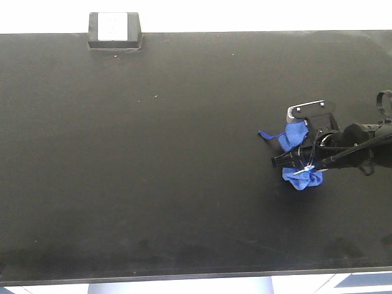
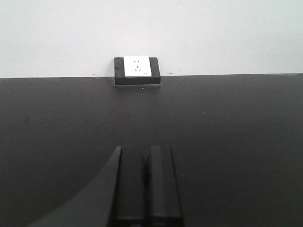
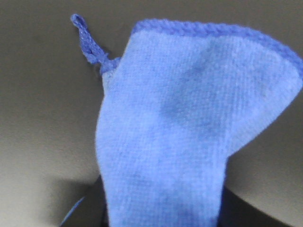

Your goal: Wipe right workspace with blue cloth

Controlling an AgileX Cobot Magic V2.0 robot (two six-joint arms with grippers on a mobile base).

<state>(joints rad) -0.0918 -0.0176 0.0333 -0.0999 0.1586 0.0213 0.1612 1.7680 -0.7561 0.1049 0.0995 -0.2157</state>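
Blue cloth is what matters, but the right workspace takes up nearly everything from where I stand: a wide matte black benchtop, faintly scuffed, with a few pale specks toward the back. Next in size is the right arm, reaching in from the right edge low over the surface, cables looped along it. Its right gripper is clamped on the blue cloth, which sits on the right-hand part of the bench, bunched in two lobes either side of the black fingers, with a thin tail-like corner trailing off to the left on the benchtop. In the right wrist view the cloth fills the frame, its stitched hem arcing across the top and a small loop sticking up at the corner (the fingers themselves are partly hidden behind the fabric there). The left gripper shows only in its own wrist view, its two dark fingers pressed together with nothing between them, pointing at the small black box with a white face at the back edge of the bench
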